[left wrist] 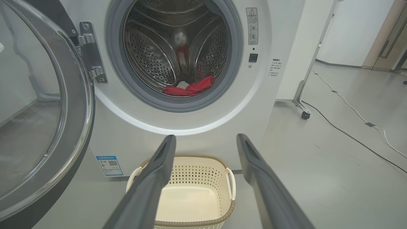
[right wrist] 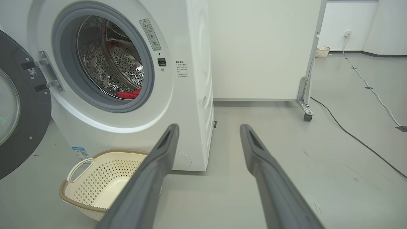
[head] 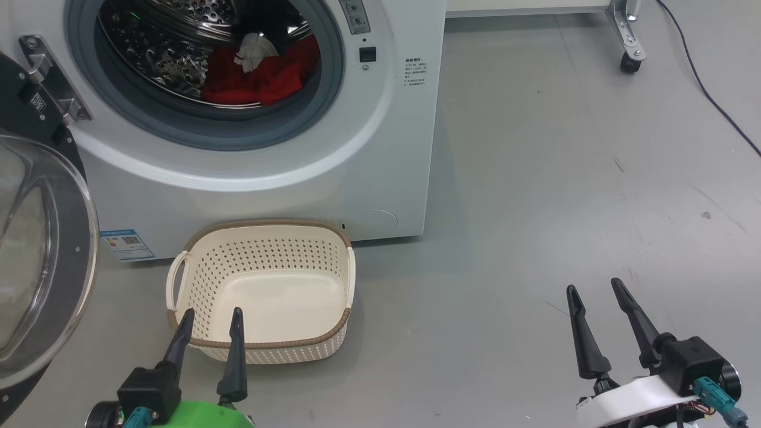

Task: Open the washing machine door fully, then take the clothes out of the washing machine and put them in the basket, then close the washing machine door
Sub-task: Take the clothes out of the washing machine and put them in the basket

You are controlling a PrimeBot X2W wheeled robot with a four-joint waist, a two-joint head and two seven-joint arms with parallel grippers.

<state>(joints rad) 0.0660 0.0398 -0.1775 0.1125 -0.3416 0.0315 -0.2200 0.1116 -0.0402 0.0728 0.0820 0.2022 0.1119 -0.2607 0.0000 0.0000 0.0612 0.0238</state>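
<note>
1. I see the washing machine door [head: 35,267] swung open; red clothes [head: 261,80] (white cloth among them) lie in the washing machine [head: 297,178] drum;
2. basket [head: 267,255] on the floor, just before it;
3. left tool [head: 213,310] and right tool [head: 594,285] both released, grasping nothing.

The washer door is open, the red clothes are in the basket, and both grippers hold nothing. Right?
Not quite: the red clothes lie inside the washing machine, and the basket is empty, as the head view shows. The door is open, and the left gripper and right gripper hold nothing.
</note>
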